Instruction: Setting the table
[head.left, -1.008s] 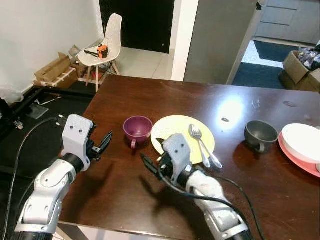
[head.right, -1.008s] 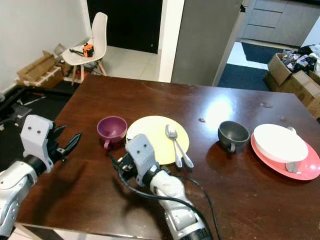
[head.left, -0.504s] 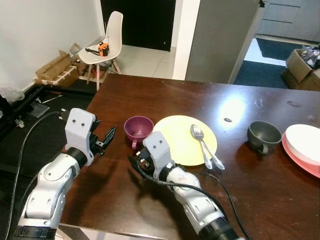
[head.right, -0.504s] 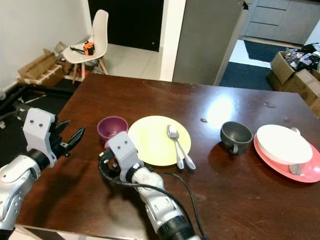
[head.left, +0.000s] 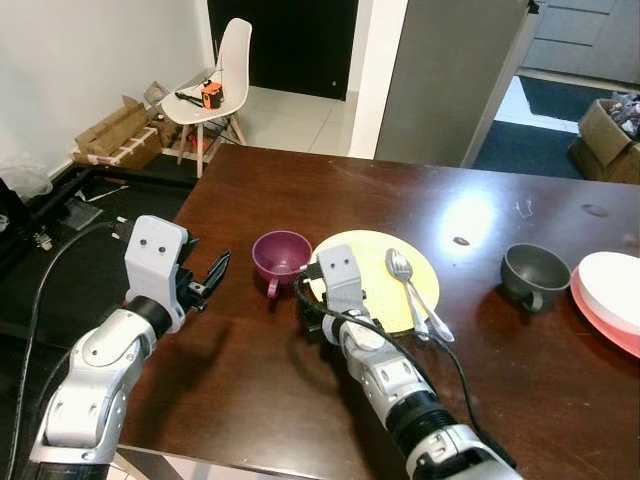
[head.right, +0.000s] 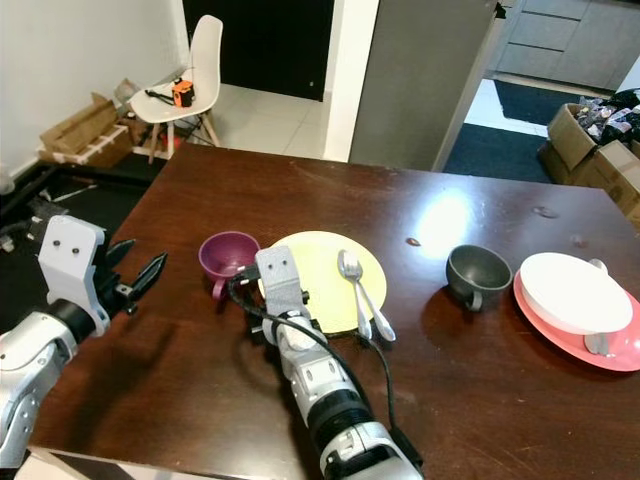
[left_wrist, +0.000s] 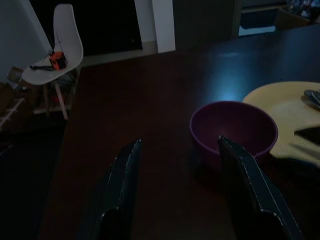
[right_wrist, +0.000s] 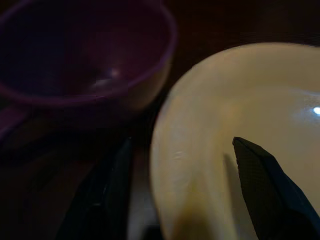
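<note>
1. The right tool stood open astride the near-left rim of the yellow plate, one finger over it, one outside.
2. The purple cup sat just left of the plate on the surface.
3. The left tool hovered open and empty, left of the cup.
4. Two spoons lay on the plate's right side.

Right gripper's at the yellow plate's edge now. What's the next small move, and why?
Probably close the right gripper on the yellow plate. In the right wrist view its open fingers straddle the rim nearest the purple cup, one above the plate, one outside it.
</note>
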